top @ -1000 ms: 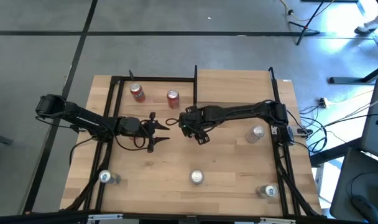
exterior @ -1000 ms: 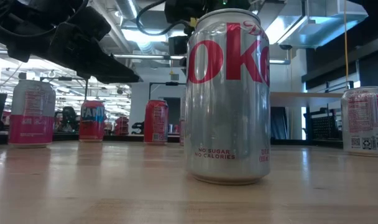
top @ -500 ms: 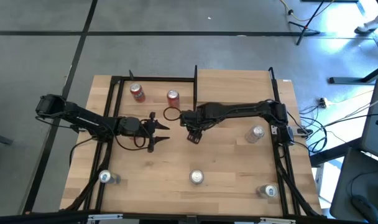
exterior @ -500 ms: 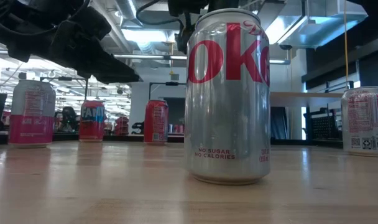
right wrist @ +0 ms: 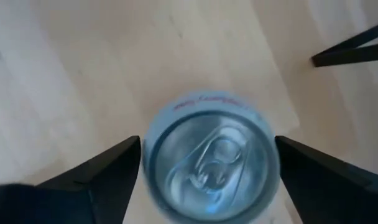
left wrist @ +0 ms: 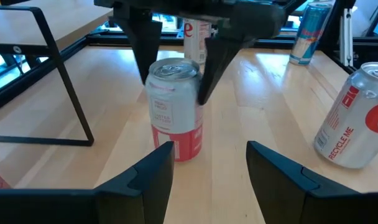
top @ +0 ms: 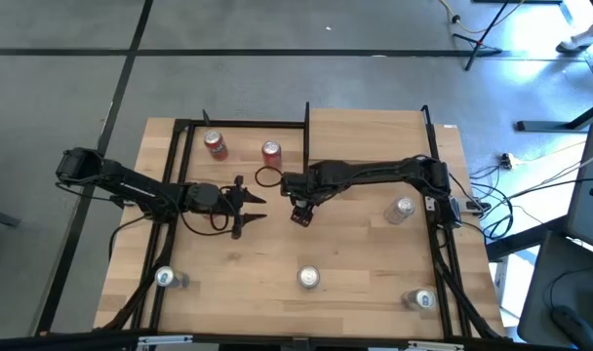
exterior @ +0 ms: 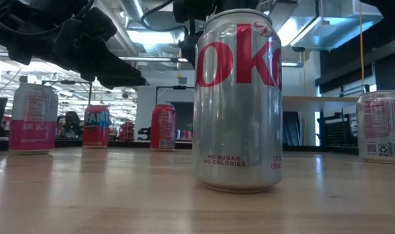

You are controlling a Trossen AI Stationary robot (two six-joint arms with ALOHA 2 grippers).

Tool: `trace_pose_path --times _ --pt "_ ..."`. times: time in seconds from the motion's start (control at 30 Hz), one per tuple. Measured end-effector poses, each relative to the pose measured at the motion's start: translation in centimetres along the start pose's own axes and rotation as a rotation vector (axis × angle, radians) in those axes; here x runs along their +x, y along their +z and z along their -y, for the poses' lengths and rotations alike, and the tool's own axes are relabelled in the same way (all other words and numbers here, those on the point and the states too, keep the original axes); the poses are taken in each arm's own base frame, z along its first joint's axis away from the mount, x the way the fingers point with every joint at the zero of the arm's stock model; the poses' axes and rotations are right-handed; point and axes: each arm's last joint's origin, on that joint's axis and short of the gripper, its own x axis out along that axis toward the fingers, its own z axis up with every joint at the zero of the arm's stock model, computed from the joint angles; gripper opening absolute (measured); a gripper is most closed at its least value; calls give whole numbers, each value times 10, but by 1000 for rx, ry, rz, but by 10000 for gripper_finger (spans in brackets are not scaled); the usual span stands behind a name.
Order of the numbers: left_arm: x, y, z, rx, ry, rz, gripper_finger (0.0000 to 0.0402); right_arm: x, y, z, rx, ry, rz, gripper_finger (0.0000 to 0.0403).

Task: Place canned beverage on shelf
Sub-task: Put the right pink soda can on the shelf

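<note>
The worktop (top: 355, 283) fills the lower middle of my overhead feed. The shelf (top: 365, 132), a raised light board between thin black posts, sits at its far edge and holds nothing yet.

The right arm reaches in from its side to the middle of the worktop. Over the last second the right tool (top: 298, 214) has slid a little toward the left arm and come above a red-and-white can (left wrist: 173, 109). A second ago its fingers showed splayed off to one side of that spot.

They now hang on either side of the can, close against its sides. The can's top (right wrist: 212, 158) is centred between them. I cannot confirm a firm squeeze, and the can stands on the worktop, well short of the shelf.

The left arm has not stirred. The left tool (top: 257, 208) hovers just beside the can with its fingers apart and nothing in them.

I judge the approach still under way and the pick-up not yet begun. The lift and the carry back to the shelf are both still ahead.
</note>
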Motion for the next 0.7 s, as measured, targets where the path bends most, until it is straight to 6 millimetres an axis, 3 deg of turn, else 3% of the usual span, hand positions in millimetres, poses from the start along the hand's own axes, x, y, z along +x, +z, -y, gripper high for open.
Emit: trace_pose_path --times 0.13,0.33,0.53,0.7 --pt "0 0 0 0 0 -2 192 -11 -2 0 -52 20 -56 348" --pt "0 0 0 1 0 -3 192 -25 -10 6 -262 -30 -155 348" --pt "0 0 0 1 0 -3 192 -27 -9 7 -518 -46 -145 348" --pt "0 0 0 1 0 -3 192 -26 -3 4 -542 -16 -73 348"
